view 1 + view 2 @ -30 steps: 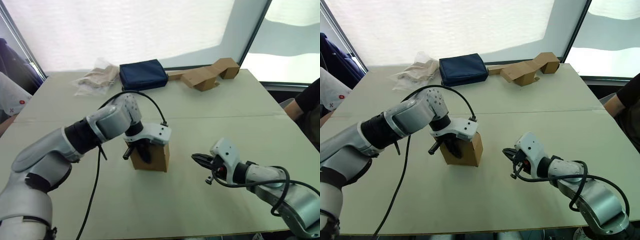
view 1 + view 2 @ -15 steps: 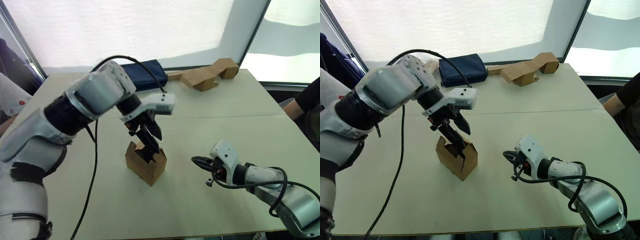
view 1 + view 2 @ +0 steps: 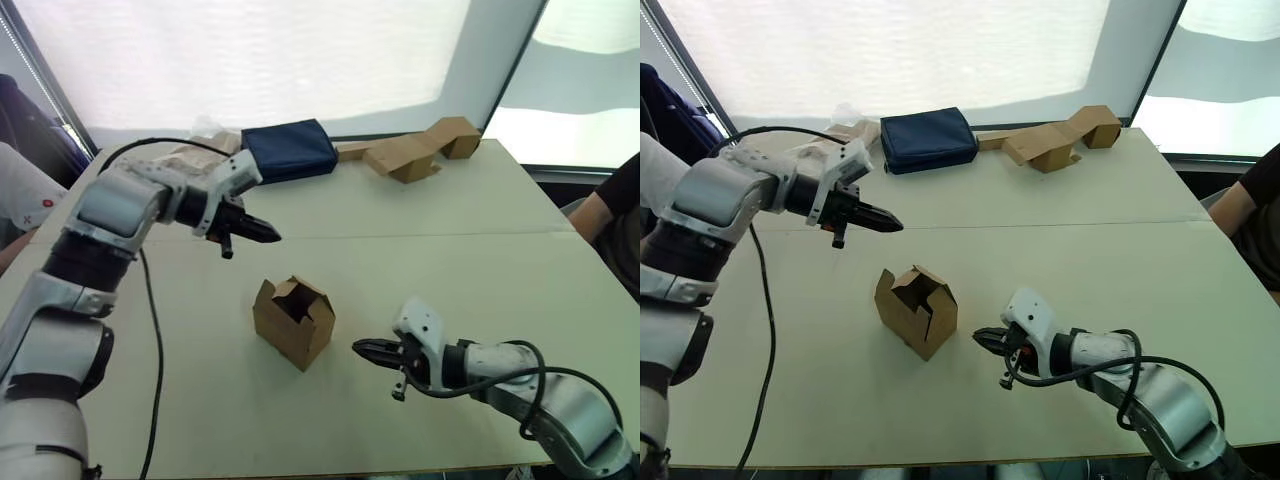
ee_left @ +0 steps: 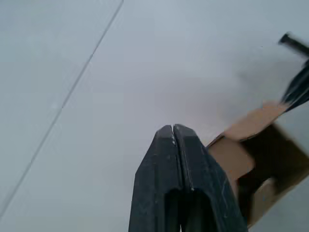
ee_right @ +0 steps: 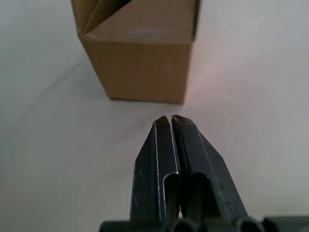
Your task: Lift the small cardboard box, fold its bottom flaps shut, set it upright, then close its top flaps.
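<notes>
A small cardboard box (image 3: 293, 322) stands on a pale worktop (image 3: 450, 230), near the middle and toward the robot's side. The box is plain brown and sits turned at an angle, one corner pointing at the robot. Its top flaps are partly folded inward, leaving a dark gap between them.

The left end effector (image 3: 268, 236) hovers above the worktop, beyond the box and to the box's left, well apart from it. Its two black fingers are pressed together, holding nothing, and point toward the right. In the left wrist view the joined fingers (image 4: 175, 145) show with the box's open top past them.

The right end effector (image 3: 981, 338) is low over the worktop, just to the right of the box and pointing at it without touching. Its fingers are also closed together and empty. In the right wrist view the fingertips (image 5: 170, 124) lie close to the box's lower edge.

Beyond the box, at the far edge of the worktop, lie a dark navy pouch (image 3: 288, 150), a long folded cardboard piece (image 3: 412, 149) to the pouch's right, and crumpled clear wrapping (image 3: 196, 150) to its left.
</notes>
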### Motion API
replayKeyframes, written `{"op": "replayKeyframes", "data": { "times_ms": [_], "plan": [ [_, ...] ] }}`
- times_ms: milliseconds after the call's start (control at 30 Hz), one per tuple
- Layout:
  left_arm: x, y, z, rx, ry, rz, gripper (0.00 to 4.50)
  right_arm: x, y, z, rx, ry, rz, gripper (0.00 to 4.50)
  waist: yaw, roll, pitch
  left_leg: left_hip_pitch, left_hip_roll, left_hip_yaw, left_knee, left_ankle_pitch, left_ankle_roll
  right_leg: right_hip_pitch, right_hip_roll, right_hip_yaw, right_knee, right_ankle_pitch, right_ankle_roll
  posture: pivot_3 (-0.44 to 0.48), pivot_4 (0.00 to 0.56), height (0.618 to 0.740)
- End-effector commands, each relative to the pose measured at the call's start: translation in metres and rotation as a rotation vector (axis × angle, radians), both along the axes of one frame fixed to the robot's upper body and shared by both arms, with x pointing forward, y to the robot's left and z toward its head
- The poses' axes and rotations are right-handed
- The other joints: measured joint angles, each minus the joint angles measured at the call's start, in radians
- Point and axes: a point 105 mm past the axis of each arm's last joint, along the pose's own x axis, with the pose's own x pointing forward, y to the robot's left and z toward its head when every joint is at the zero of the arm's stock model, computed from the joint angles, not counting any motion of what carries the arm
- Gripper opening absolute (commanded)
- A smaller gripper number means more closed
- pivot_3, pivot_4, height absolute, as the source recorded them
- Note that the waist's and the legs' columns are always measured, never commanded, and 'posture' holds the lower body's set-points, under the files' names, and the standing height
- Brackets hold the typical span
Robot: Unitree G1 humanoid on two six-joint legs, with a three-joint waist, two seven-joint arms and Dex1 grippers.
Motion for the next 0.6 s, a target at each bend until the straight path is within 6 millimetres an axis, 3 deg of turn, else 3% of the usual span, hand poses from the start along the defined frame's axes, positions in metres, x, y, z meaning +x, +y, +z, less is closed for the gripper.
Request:
{"op": "replayKeyframes", "data": {
  "times_ms": [33,167,300,467,600],
  "plan": [
    [-0.004,0.012,0.001,-0.032,-0.087,0.001,0.05,-0.002,0.009,0.000,-0.025,-0.014,0.040,0.00,0.005,0.000,0.000,0.000,0.000,0.000,0.000,0.000,0.000,0.000,0.000,0.000,0.000,0.000,0.000,0.000,0.150,0.740],
    [-0.014,0.018,-0.031,-0.077,-0.039,0.034,0.05,-0.001,0.019,-0.004,-0.038,0.002,0.074,0.00,0.013,-0.002,0.000,-0.002,-0.001,-0.001,0.001,0.001,-0.002,0.000,-0.003,-0.003,0.000,0.000,0.000,0.000,0.150,0.740],
    [-0.028,0.009,-0.067,-0.041,-0.003,0.027,0.05,0.007,0.020,-0.009,-0.050,0.023,0.068,0.00,0.010,-0.002,0.000,-0.001,-0.002,0.000,0.001,0.001,-0.001,0.001,-0.005,-0.003,-0.001,0.000,0.000,0.000,0.150,0.740],
    [-0.042,-0.009,-0.088,-0.143,0.074,0.034,0.05,0.015,0.025,-0.005,0.027,0.030,0.031,0.00,0.008,-0.002,0.000,-0.001,-0.001,-0.001,0.001,0.001,-0.001,0.001,-0.005,-0.003,0.000,0.000,0.001,0.000,0.150,0.740],
    [-0.064,-0.017,-0.098,-0.134,0.132,-0.016,0.05,0.022,0.019,-0.003,0.007,-0.004,-0.008,0.00,0.002,-0.002,0.000,-0.001,-0.001,-0.001,0.001,0.001,-0.001,0.001,-0.004,-0.003,0.000,0.000,0.001,0.000,0.150,0.740]
  ]
}}
